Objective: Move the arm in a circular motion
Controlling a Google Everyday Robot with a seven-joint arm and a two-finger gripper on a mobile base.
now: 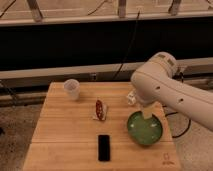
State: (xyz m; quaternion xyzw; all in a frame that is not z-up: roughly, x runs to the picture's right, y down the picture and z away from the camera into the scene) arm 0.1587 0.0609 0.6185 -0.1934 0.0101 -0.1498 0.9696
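Observation:
The arm is large, glossy and white, with rounded segments and small dark dots. It reaches in from the right edge over the right part of the wooden table. Its elbow joint rises above the table's back edge. The gripper hangs below the arm, high above the far rim of a green bowl. Most of the gripper is hidden behind the arm.
A white paper cup stands at the back left. A red and white snack packet lies in the middle, and a black phone near the front edge. A small white object sits next to the arm. Cables hang behind the table.

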